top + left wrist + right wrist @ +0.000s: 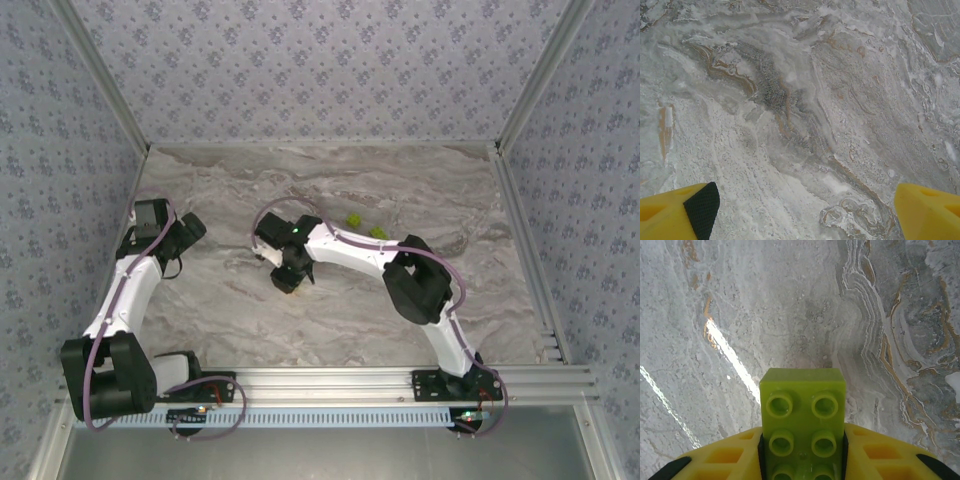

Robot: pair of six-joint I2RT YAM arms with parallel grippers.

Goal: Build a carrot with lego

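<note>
Pick-up step: the right hand (802, 460) grips a lime-green brick (802, 405); the left hand (805, 215) hangs wide. Next it likely needs pressing onto the loose bricks (353, 219) at two o'clock.

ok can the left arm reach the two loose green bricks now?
Doubtful. Left gripper is open and empty, but the right arm lies across the straight path to the green bricks; only the far side looks free.
</note>
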